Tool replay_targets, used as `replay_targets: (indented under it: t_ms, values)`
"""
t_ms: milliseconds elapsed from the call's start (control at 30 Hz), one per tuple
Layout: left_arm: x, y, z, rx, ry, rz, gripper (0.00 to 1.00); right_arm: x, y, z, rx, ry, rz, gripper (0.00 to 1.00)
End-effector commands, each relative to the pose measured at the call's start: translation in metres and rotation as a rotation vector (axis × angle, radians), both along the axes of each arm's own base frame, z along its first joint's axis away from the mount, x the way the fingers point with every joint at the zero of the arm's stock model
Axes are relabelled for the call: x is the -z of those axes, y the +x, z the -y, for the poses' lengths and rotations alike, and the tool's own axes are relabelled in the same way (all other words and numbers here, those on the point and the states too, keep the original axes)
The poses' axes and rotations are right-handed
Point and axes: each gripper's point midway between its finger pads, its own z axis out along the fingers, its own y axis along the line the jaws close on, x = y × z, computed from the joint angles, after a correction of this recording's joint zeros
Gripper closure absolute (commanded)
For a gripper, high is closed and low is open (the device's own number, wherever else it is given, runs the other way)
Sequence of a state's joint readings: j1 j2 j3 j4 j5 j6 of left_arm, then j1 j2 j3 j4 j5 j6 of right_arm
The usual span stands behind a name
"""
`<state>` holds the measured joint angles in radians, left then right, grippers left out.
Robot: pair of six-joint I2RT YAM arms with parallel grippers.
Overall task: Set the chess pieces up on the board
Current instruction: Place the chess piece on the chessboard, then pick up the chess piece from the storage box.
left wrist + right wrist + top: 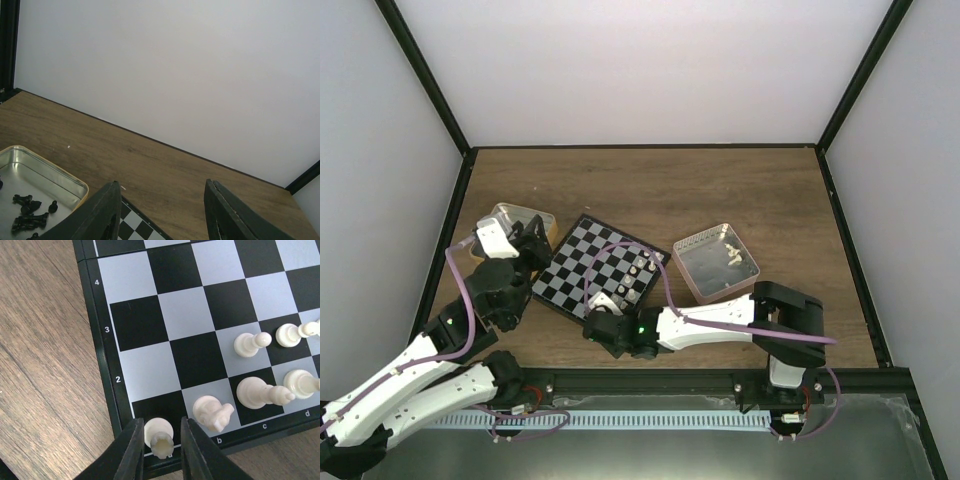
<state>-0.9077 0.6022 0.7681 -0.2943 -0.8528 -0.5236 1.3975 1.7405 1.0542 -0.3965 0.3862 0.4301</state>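
The board (582, 262) lies at table centre, with several cream-white chess pieces (642, 272) on its near right side. In the right wrist view my right gripper (161, 441) straddles a white rook (160, 432) that stands upright on the board's (150, 315) corner square a1. The left finger touches the rook and a thin gap shows at the right finger. A white knight (212, 412) stands on b1, with more white pieces (257, 392) to its right. My left gripper (162, 200) is open and empty above the board's corner (135, 227), beside the tin.
A gold tin (510, 215) left of the board holds black pieces (30, 210). A pink tray (715, 262) right of the board holds a few white pieces. The right arm (720, 322) lies along the table's near edge.
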Motion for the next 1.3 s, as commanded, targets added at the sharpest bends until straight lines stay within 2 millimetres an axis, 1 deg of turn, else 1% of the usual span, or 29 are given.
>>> replay_targets:
  t_ms: [0,67,167,233,267,333,367,400,533,567,600,700,767,833,967,1067,1167,1267]
  values:
    - [0.006,0.001,-0.003,-0.021,0.015,-0.01,0.52,-0.025,0.001,-0.012,-0.006,0.062,0.025,0.76]
    - [0.006,0.001,-0.003,-0.02,0.013,-0.011,0.52,-0.038,0.001,-0.013,-0.008,0.102,0.031,0.7]
    - [0.006,0.001,-0.003,-0.02,0.013,-0.012,0.52,-0.061,0.002,-0.016,-0.008,0.185,0.044,0.69]
    - [0.006,0.001,-0.004,-0.023,0.013,-0.011,0.52,-0.076,0.009,-0.011,0.023,0.229,0.061,0.68]
    - [0.006,0.001,-0.004,-0.023,0.013,-0.011,0.52,-0.083,0.016,-0.006,0.056,0.251,0.073,0.68]
    - [0.005,0.0,-0.004,-0.022,0.011,-0.01,0.52,-0.091,0.029,0.009,0.134,0.278,0.091,0.68]
    - [0.005,0.0,-0.005,-0.024,0.009,-0.008,0.52,-0.098,0.045,0.023,0.21,0.302,0.101,0.66]
    - [0.005,0.0,-0.005,-0.022,0.008,-0.008,0.52,-0.101,0.058,0.036,0.275,0.312,0.11,0.66]
    - [0.006,0.0,-0.003,-0.016,0.012,-0.012,0.51,-0.107,0.102,0.101,0.543,0.316,0.147,0.64]
    - [0.007,0.001,-0.002,-0.014,0.014,-0.013,0.51,-0.106,0.112,0.118,0.608,0.314,0.146,0.63]
    - [0.007,0.001,-0.002,-0.014,0.016,-0.015,0.51,-0.105,0.127,0.142,0.698,0.314,0.147,0.61]
    - [0.007,0.002,0.0,-0.006,0.02,-0.015,0.51,-0.094,0.152,0.205,0.932,0.296,0.11,0.59]
    - [0.007,0.002,0.002,-0.002,0.025,-0.016,0.51,-0.087,0.163,0.235,1.018,0.295,0.088,0.59]
    - [0.008,0.003,0.003,0.0,0.028,-0.019,0.51,-0.08,0.171,0.259,1.072,0.291,0.086,0.58]
    - [0.01,0.003,0.004,0.005,0.031,-0.023,0.51,-0.059,0.183,0.291,1.148,0.25,0.077,0.59]
    - [0.011,0.003,0.004,0.007,0.034,-0.024,0.51,-0.039,0.19,0.309,1.194,0.202,0.055,0.68]
    - [0.012,0.003,0.004,0.004,0.038,-0.027,0.51,-0.024,0.197,0.318,1.213,0.176,0.035,0.77]
    - [0.012,0.003,0.004,0.003,0.039,-0.027,0.51,-0.016,0.205,0.319,1.205,0.175,0.038,0.79]
